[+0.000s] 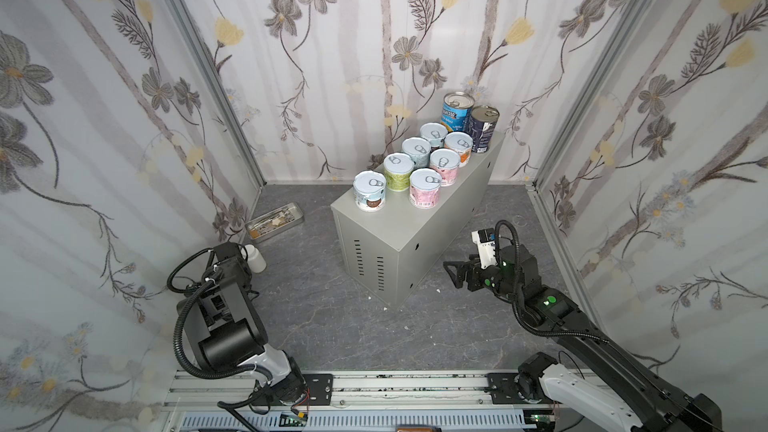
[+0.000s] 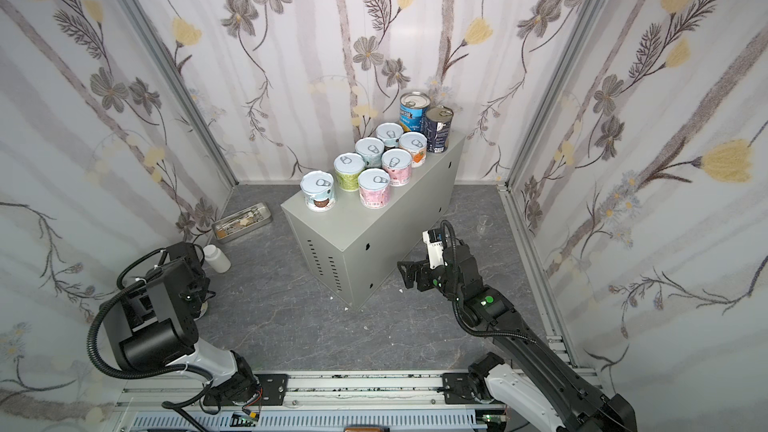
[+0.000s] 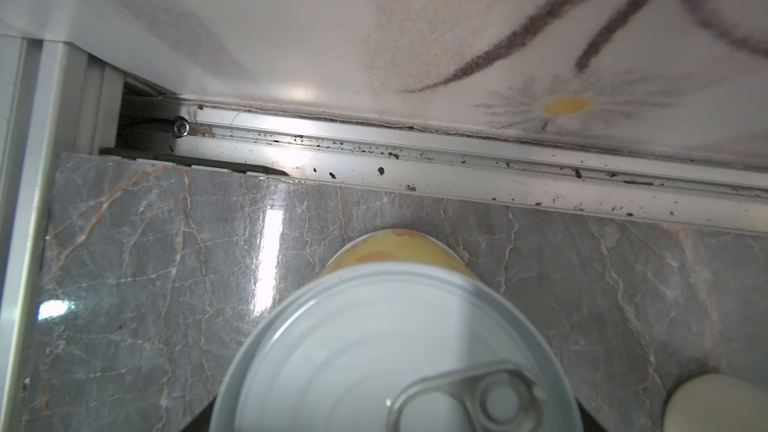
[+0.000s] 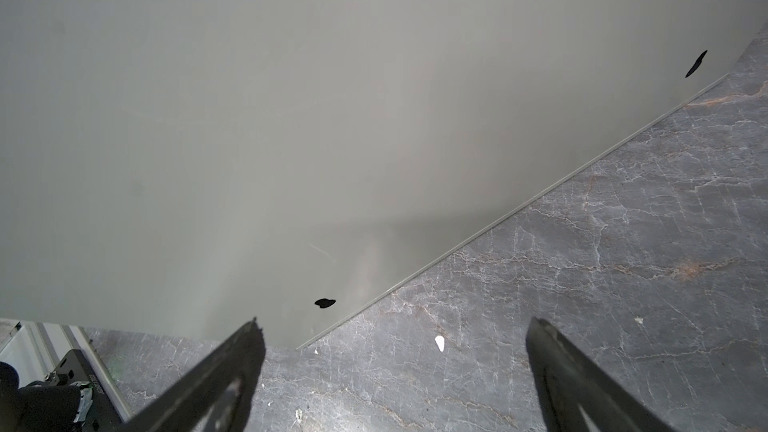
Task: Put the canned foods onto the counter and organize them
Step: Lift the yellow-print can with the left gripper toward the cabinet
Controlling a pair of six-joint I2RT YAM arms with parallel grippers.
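Several short pastel cans (image 1: 424, 187) stand in two rows on top of the light-grey counter (image 1: 415, 238), in both top views. A tall blue can (image 1: 456, 112) and a navy can (image 1: 483, 128) stand at its far end. In the left wrist view a yellow-labelled can (image 3: 390, 351) with a pull-tab lid fills the space at my left gripper (image 3: 392, 419), which is shut on it near the left wall; the arm hides this from above. My right gripper (image 1: 451, 274) hangs open and empty over the floor beside the counter's long side (image 4: 291, 139).
A shallow metal tray (image 1: 274, 220) lies by the left wall. A white bottle (image 1: 254, 257) stands just beyond the left arm. A small clear glass (image 2: 483, 224) stands right of the counter. An aluminium rail (image 3: 457, 168) runs along the wall foot.
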